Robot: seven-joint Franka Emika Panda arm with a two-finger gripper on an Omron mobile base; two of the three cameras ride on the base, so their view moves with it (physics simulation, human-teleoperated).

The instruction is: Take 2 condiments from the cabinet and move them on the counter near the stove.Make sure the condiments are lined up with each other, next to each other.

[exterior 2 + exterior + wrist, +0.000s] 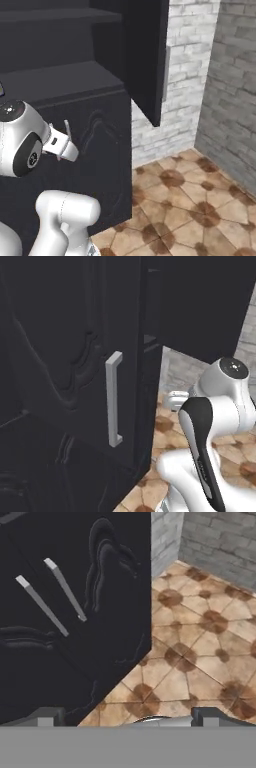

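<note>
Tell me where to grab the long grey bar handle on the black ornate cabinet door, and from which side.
Grip the long grey bar handle at mid-length, where it stands clear of the black ornate cabinet door between its two end mounts. Come straight at the door face, with the open claw turned so the fingers close across the upright bar.

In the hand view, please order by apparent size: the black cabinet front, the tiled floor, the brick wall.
1. Black cabinet front, largest.
2. Tiled floor.
3. Brick wall, smallest, though it is the farthest, so this is appearance only.
</note>
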